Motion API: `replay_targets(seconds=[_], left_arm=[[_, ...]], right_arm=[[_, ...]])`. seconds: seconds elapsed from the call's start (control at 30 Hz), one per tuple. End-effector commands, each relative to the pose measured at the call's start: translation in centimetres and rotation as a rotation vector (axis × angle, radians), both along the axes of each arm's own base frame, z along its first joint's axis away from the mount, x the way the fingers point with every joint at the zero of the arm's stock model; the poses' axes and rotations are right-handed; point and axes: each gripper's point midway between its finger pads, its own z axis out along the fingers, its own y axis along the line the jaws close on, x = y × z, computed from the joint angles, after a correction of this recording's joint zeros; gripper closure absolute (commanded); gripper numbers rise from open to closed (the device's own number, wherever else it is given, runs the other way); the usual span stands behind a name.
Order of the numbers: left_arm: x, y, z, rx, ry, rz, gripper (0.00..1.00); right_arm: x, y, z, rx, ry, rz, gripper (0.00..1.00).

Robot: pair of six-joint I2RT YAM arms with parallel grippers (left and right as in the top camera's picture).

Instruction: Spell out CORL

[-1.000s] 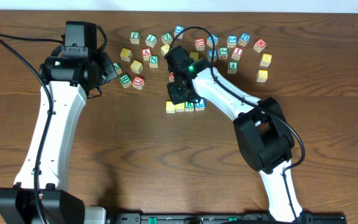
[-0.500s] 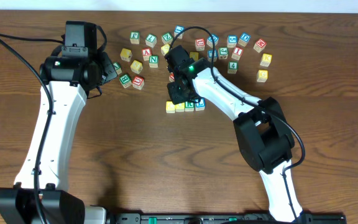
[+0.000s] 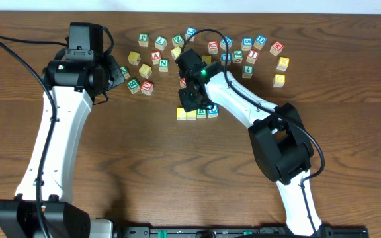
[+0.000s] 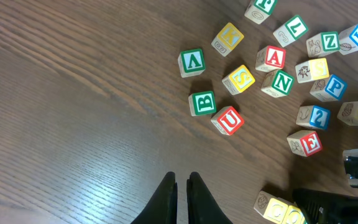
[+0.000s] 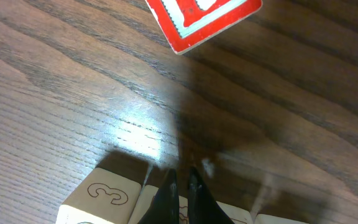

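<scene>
Four cubes lie in a row below the pile: a yellow-topped cube (image 3: 181,114), a second yellow-topped cube (image 3: 191,114), the green R cube (image 3: 202,112) and the blue L cube (image 3: 212,110). My right gripper (image 3: 193,104) hangs shut just over the row's far side. In the right wrist view its fingertips (image 5: 180,180) overlap the second cube (image 5: 157,208), next to a cube face (image 5: 104,196) with an outlined 3. My left gripper (image 3: 116,75) is shut and empty, raised at the left of the pile (image 4: 181,180). The row's left end (image 4: 275,210) shows at the bottom right of the left wrist view.
Many loose letter cubes lie scattered along the table's far side, among them a green B (image 4: 202,102), a red U (image 4: 227,120) and a red A (image 4: 271,58). A red-bordered cube (image 5: 204,15) lies just beyond the right gripper. Bare wood (image 3: 144,172) lies nearer the front.
</scene>
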Motion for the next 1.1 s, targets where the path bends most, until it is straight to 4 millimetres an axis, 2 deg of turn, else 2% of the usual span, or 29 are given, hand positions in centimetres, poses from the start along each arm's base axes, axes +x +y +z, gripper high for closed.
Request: replay_targets(seconds=[0.0,0.57,0.77,0.97,1.07], left_arm=[[-0.1,0.3,-0.3,0.019,0.013,-0.003,0.92],[-0.2,0.3,-0.3,0.019,0.014,-0.003,0.92],[-0.2,0.3,-0.3,0.019,0.014,-0.003,0.92],[-0.2,0.3,-0.3,0.019,0.014,-0.003,0.92],[-0.2,0.3,-0.4,0.019,0.017,-0.003,0.92]], right_arm=[[-0.7,0.7,-0.4,-0.002,0.009,0.029,0.98],[-0.8,0.8,-0.4,0.002,0.016,0.031,0.98],[0.0,1.1,0.1,0.020,-0.012,0.026,0.99],[2.1,0.0,1.7,0.029,-0.056,-0.039,0.97],[2.0,-1.2,1.5,0.018,-0.028,-0.081,0.97]])
